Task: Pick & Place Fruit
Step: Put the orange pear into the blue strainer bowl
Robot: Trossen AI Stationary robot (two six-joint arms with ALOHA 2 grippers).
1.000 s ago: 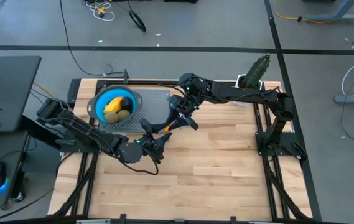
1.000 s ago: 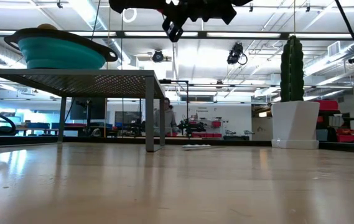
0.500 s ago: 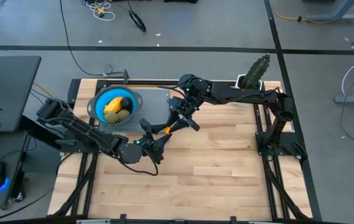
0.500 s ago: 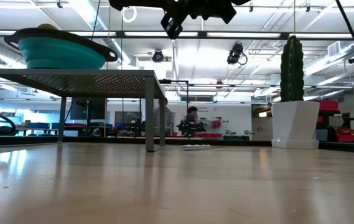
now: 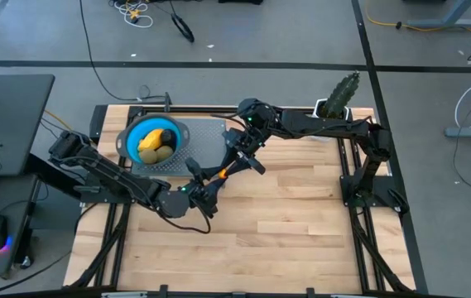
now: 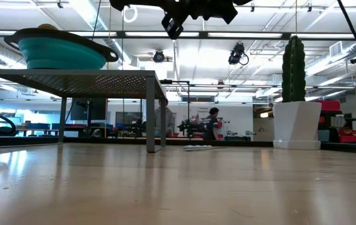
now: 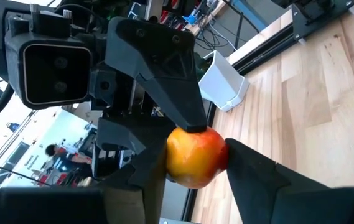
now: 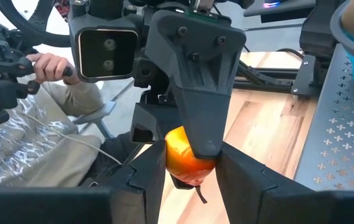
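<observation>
1. Midair, a small round orange-red toy fruit sits pinched between both arms, above the bare wood of the surface, just off the front edge of the grey perforated metal stand.
2. Right end effector has its fingers closed against the fruit's sides.
3. Left end effector has its fingers touching the same fruit from the opposite direction; whether it grips firmly cannot be told.
4. Yellow and olive-green oval fruits lie in the blue bowl on the stand.
5. Open planks stretch toward the front and right edges; a green cactus in a white pot stands at the far right corner.
</observation>
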